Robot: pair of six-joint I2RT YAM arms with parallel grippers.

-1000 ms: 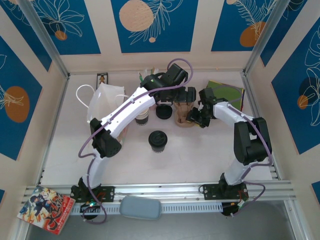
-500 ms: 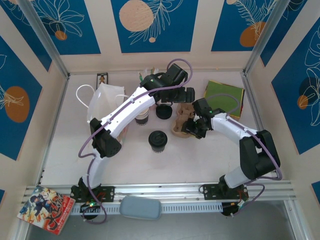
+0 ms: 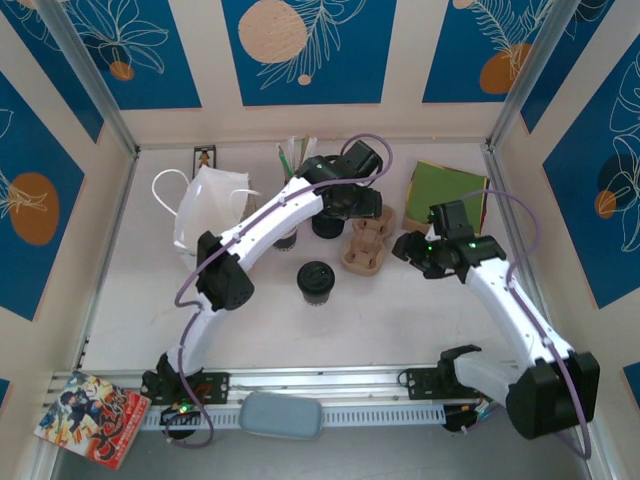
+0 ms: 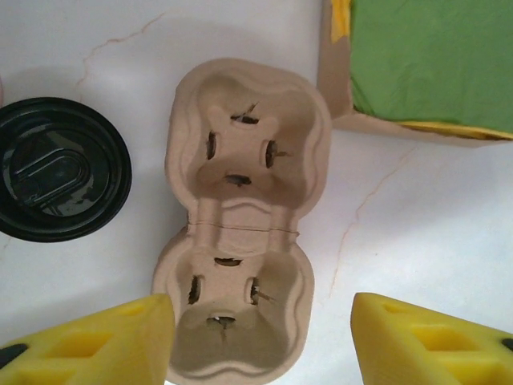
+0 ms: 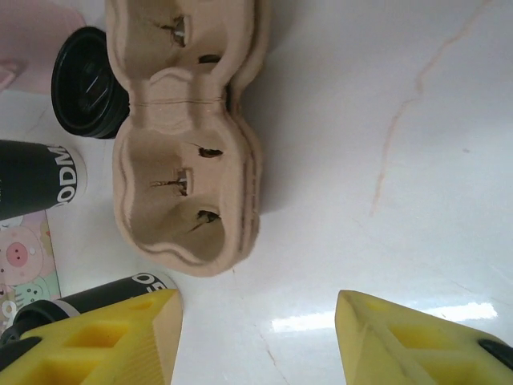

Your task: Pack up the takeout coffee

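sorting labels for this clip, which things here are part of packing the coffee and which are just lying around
For the job:
- lidded coffee cup
- cardboard cup carrier
- probably the white paper bag

Lying about:
- loose black lid
- green-topped box
- comic book
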